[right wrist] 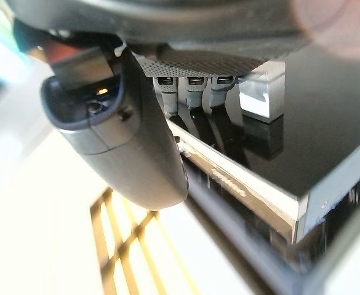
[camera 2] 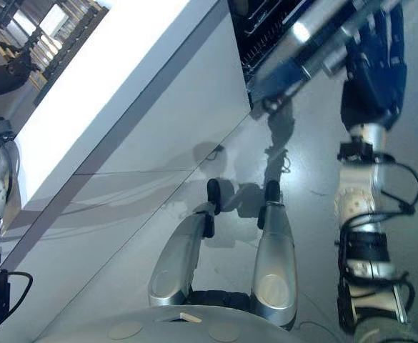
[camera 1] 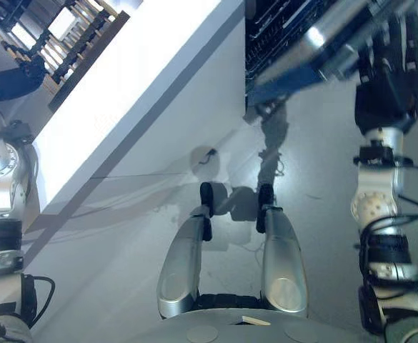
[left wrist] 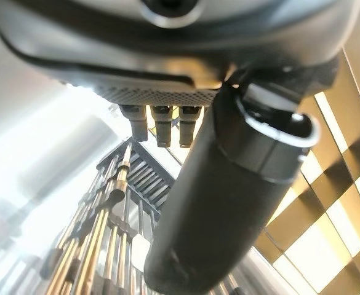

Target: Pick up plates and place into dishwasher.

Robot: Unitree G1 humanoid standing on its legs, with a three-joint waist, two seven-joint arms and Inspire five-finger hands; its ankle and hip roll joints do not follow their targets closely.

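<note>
At upper right, the right hand (camera 1: 387, 78) moves fast, straight fingers by the dishwasher door (camera 1: 316, 53). At upper left, the left hand (camera 1: 12, 80) hangs above the rack (camera 1: 73, 43); its state I cannot tell.

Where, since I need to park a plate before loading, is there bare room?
The white counter is bare from the dish rack, beside the left hand, to its end by the dishwasher. It is crowded at the open dishwasher door, where the right hand moves fast with straight fingers.
</note>
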